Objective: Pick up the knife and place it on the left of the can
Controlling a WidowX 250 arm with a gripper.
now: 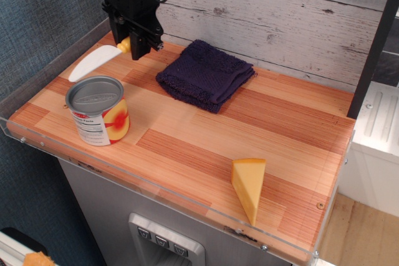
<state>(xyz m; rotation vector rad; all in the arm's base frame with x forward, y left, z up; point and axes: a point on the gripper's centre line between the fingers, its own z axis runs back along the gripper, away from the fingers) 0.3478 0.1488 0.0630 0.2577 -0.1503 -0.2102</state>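
My black gripper [132, 45] is at the back left of the wooden table, shut on the yellow handle of the knife [93, 63]. The knife's white blade points left and down, held in the air above the table's left part. The can [98, 111], with a grey lid and a white, red and yellow label, stands upright near the front left corner. The blade tip hangs just behind and left of the can's lid.
A folded dark purple cloth [206, 75] lies at the back middle. A yellow cheese wedge [249, 186] stands near the front right. A clear plastic rim [50, 147] edges the table's front and right sides. A wooden plank wall stands behind.
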